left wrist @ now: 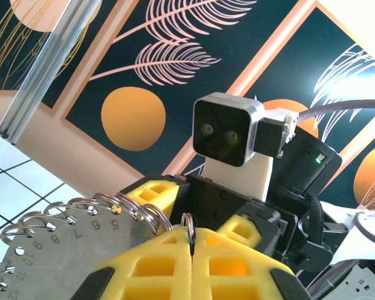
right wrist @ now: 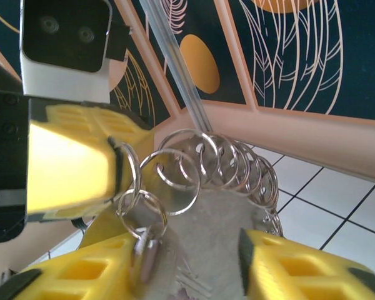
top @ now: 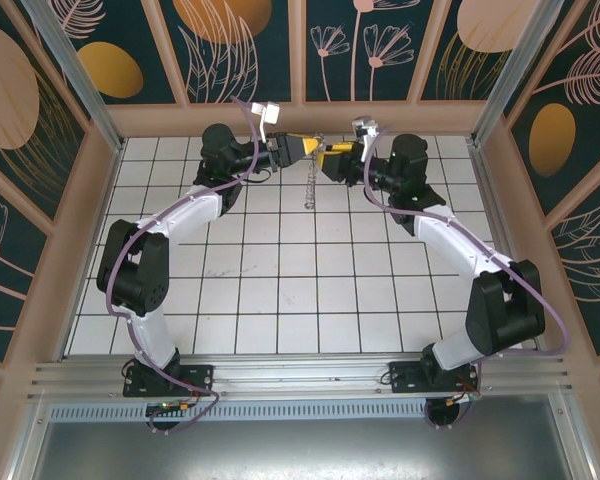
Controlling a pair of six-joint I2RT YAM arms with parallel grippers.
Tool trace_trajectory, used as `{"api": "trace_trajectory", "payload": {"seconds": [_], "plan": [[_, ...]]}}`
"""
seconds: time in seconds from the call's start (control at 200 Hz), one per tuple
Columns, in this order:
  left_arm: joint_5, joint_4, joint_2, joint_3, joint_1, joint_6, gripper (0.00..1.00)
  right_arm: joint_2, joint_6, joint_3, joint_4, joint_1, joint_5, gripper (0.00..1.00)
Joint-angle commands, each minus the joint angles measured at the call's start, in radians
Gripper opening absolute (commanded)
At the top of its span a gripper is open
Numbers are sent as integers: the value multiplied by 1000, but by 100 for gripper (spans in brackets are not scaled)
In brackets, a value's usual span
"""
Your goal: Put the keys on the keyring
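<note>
The keyring [right wrist: 237,206] is a flat grey numbered plate edged with many small metal rings, held up in the air at the back of the table [top: 310,185]. My left gripper [left wrist: 192,240] is shut on one small ring at its edge, and it also shows yellow from the right wrist [right wrist: 69,162]. A blurred key [right wrist: 147,253] with a pale pink head hangs from a small split ring [right wrist: 140,209] linked to that held ring. It rests against the left finger of my right gripper [right wrist: 187,265], whose jaws stand apart around the plate's lower part.
The two grippers meet high near the back wall [top: 300,115], left gripper [top: 302,150] facing right gripper [top: 332,160]. White tiled floor [top: 280,290] lies below. Aluminium posts [top: 70,70] and patterned side walls close in the cell.
</note>
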Motion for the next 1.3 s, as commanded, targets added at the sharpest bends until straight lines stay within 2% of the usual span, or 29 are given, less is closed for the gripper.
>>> {"api": "trace_trajectory", "payload": {"seconds": [0.0, 0.06, 0.135, 0.39, 0.646, 0.856, 1.076, 1.136, 1.196, 1.236, 1.296], "plan": [[6, 56, -46, -2, -6, -8, 0, 16, -35, 46, -29, 16, -8, 27], [-2, 55, -47, -3, -6, -5, 0, 11, -44, 43, -45, 20, -9, 12], [-9, 57, -46, -2, -6, -4, 0, 0, -53, 29, -56, 28, -12, 0], [-25, 79, -42, -6, -6, -15, 0, -37, -75, 6, -87, 68, -3, 0], [-29, 103, -34, -12, -7, -33, 0, -10, -107, 48, -133, 112, -10, 0], [-30, 106, -31, -20, -12, -36, 0, 35, -145, 99, -191, 117, -123, 0], [-32, 113, -30, -20, -14, -39, 0, 35, -153, 94, -224, 108, -122, 0], [-32, 113, -31, -19, -14, -39, 0, 18, -152, 79, -230, 100, -116, 16], [-32, 114, -31, -19, -14, -41, 0, -14, -152, 58, -238, 86, -117, 28], [-35, 113, -33, -19, -14, -40, 0, -40, -144, 41, -232, 70, -123, 32], [-35, 121, -34, -20, -14, -43, 0, -86, -117, 2, -209, 40, -139, 34]]}}
